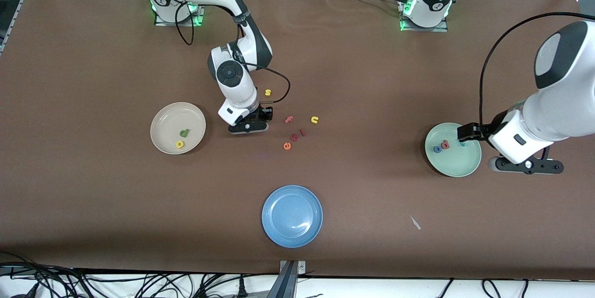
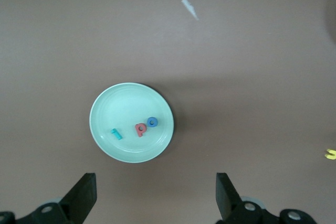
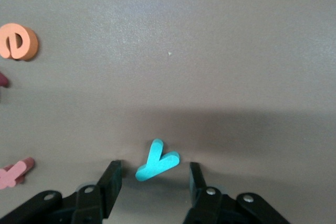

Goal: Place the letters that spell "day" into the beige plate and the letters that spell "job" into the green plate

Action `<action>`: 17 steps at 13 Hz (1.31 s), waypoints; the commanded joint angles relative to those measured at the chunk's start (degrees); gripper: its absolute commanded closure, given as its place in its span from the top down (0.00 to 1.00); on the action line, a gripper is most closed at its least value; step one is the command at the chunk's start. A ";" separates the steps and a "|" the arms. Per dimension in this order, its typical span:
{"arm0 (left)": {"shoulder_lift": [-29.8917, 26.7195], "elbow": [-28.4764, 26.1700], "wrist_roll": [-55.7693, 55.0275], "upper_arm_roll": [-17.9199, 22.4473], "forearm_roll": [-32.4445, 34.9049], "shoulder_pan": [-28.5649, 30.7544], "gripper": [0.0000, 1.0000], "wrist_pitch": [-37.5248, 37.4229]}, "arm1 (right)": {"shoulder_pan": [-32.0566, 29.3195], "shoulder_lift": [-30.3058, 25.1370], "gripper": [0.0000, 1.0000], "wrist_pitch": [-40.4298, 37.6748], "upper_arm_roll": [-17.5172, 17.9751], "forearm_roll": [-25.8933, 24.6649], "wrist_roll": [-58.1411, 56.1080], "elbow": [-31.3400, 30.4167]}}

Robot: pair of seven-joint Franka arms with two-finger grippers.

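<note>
— So, what is the right gripper (image 3: 152,182) doing?

— It is sitting low over the table with the teal "y" (image 3: 156,160) lying flat between its two fingers (image 3: 111,179). The jaws are standing partly apart, one on each side of the letter, and I cannot see either pad touching it yet, so nothing is being gripped.

— How should it be closing?

— Evenly, I'd judge, with the tips right at the table so the thin letter is not skating out sideways. The fork is lying at a slant to the jaws, so the pinch may be turning it; a slow squeeze looks safest.

— And what is lying around it?

— Just beside the gripper, toward the left arm's end, the salmon "f" (image 1: 289,119) and the orange "e" (image 1: 287,146) are lying loose. On its other flank the beige plate (image 1: 163,116) is already holding the green "d" (image 1: 184,133) and the yellow "a" (image 1: 180,144).

— The other arm?

— Moving. The left gripper (image 2: 156,203) is hanging wide open and empty over the table beside the green plate (image 2: 107,108), which is carrying the "j" (image 2: 116,134), "b" (image 2: 140,129) and "o" (image 2: 153,122).
</note>
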 commanded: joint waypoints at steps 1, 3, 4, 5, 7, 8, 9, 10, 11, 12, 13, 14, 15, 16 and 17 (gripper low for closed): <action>-3.72 0.17 1.14 7.47 -2.93 -7.60 1.00 -0.25 | 0.84 0.49 0.54 1.18 -0.61 0.18 -0.22 -0.46; -6.80 -0.27 4.54 21.32 -10.10 -16.90 1.00 -0.08 | 0.84 0.49 0.49 1.18 -0.61 0.18 -0.31 -0.46; -7.77 -0.53 7.70 27.75 -14.67 -19.74 1.00 0.10 | 0.84 0.58 0.46 1.18 -0.61 0.18 -0.31 -0.46; -7.86 -0.71 9.30 28.68 -16.28 -20.03 1.00 0.01 | 0.84 0.58 0.40 1.18 -0.61 0.18 -0.31 -0.46; -8.56 -2.81 9.57 28.34 -16.21 -19.68 1.00 0.18 | 0.84 0.49 0.30 1.18 -0.61 0.10 -0.66 -0.46; -9.96 -4.21 9.66 28.34 -16.12 -20.03 1.00 0.27 | 0.84 0.49 0.25 1.18 -0.61 0.01 -0.84 -0.46; -11.02 -5.62 9.58 28.08 -14.73 -20.64 1.00 0.19 | 0.84 0.49 0.24 1.18 -0.61 -0.08 -0.84 -0.46; -11.20 -5.63 9.05 27.82 -11.67 -21.87 1.00 -0.25 | 0.84 0.49 0.21 1.18 -0.61 0.01 -0.84 -0.46; -11.12 -5.46 8.96 27.73 -10.68 -22.23 1.00 -0.25 | 0.84 0.49 0.20 1.18 -0.61 -0.08 -0.93 -0.55; -11.12 -5.37 8.87 27.90 -10.76 -21.97 1.00 -0.25 | 0.84 0.49 0.16 1.18 -0.69 0.01 -1.36 -0.55; -11.12 -5.37 8.87 27.99 -11.55 -21.44 1.00 -0.25 | 0.84 0.40 0.13 1.18 -0.70 0.01 -1.63 -0.55; -11.12 -5.28 8.87 27.99 -11.64 -21.26 1.00 -0.25 | 0.84 0.14 0.07 1.01 -0.70 -0.08 -1.80 -0.55; -11.12 -5.10 8.79 27.99 -11.64 -21.35 1.00 -0.25 | 0.84 -0.12 0.00 0.92 -0.87 0.01 -2.41 -0.46; -11.20 -4.93 8.96 27.99 -11.73 -21.00 1.00 -0.17 | 0.75 -0.47 0.00 0.57 -1.39 -0.08 -2.94 -0.46; -11.12 -4.93 8.96 27.99 -11.73 -20.65 1.00 -0.25 | 0.75 -1.00 0.00 -0.13 -1.75 -0.08 -3.38 -0.46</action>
